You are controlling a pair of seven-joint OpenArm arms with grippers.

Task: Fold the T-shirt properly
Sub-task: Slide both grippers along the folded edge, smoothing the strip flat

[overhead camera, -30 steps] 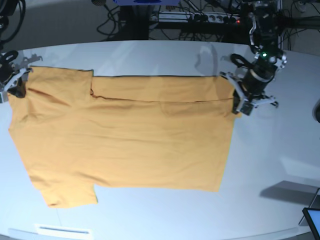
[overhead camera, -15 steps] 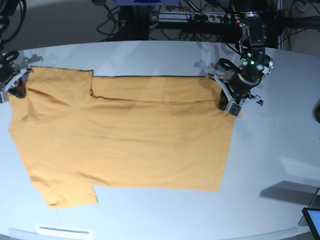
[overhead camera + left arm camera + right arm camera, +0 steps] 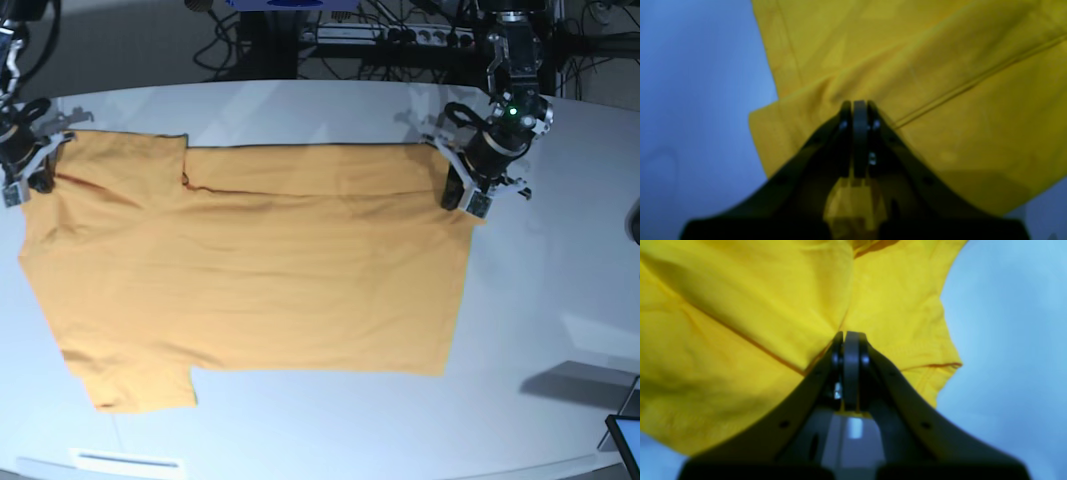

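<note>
Two arms are at work on one T-shirt point(image 3: 250, 270), a big orange-yellow one spread flat across the pale tabletop point(image 3: 540, 300), filling most of its middle. From where I stand, the far edge of the cloth is doubled back on itself, so a narrow folded band runs along the back between the two arms. The left gripper point(image 3: 468, 190) sits at the far right corner of the shirt, jaws pinched tight on the cloth; its own camera shows the two dark fingers point(image 3: 845, 115) pressed together with yellow fabric point(image 3: 940, 100) bunched at their tips and a hemmed edge running off beside them. The right gripper point(image 3: 30, 172) is over at the far left corner, by the sleeve, and its jaws are likewise clamped on the shirt, the fabric point(image 3: 756, 306) gathering into creases right where the fingers point(image 3: 836, 350) meet. One sleeve lies at the near left, flat on the tabletop. Behind the tabletop a tangle of dark cables point(image 3: 400, 40) and a power strip point(image 3: 400, 34) hang about, and a small screen corner point(image 3: 625, 440) shows at the near right.
</note>
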